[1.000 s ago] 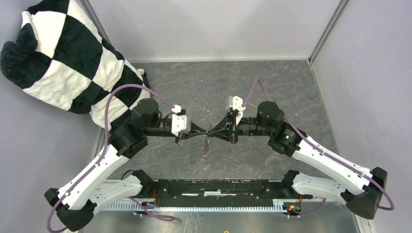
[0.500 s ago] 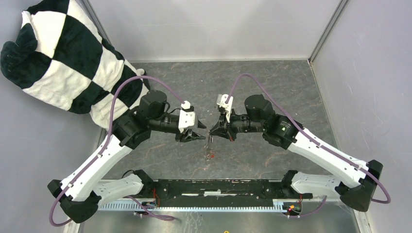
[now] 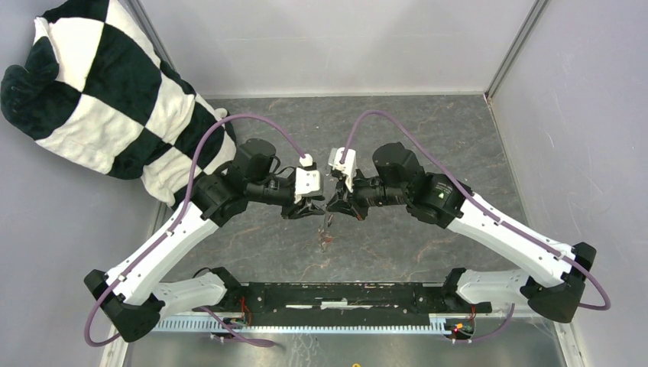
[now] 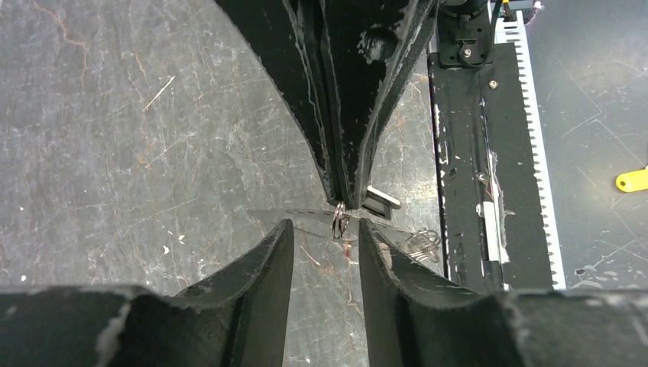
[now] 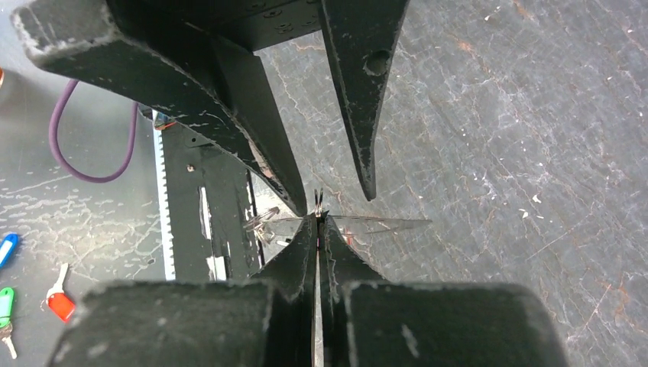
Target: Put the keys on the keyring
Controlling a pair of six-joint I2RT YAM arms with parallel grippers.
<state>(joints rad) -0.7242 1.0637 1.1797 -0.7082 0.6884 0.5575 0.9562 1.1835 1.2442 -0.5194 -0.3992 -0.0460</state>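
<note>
My right gripper (image 3: 335, 208) (image 5: 317, 218) is shut on a small metal ring (image 4: 338, 222), seen edge-on at its tips. A black tag with a white label (image 4: 380, 202), one of the keys, hangs beside those tips. My left gripper (image 3: 317, 208) (image 4: 325, 225) faces it tip to tip, open, its fingers on either side of the ring without touching it. The keyring (image 4: 422, 243) (image 5: 264, 220), a jagged wire loop, hangs in the air below the gripper tips. A red speck (image 3: 329, 245) hangs by it. Whether ring and keyring are linked is unclear.
A black-and-white checkered cushion (image 3: 99, 84) fills the far left corner. The black base rail (image 3: 344, 294) runs along the near edge. Grey walls enclose the table. Spare tagged keys lie beyond the rail: red (image 5: 59, 303), blue (image 5: 6, 248), green (image 5: 6, 304), yellow (image 4: 633, 180).
The left gripper was shut at the meeting point and has opened, letting go. Both arms have swung their wrists farther back, and the meeting point has stayed put.
</note>
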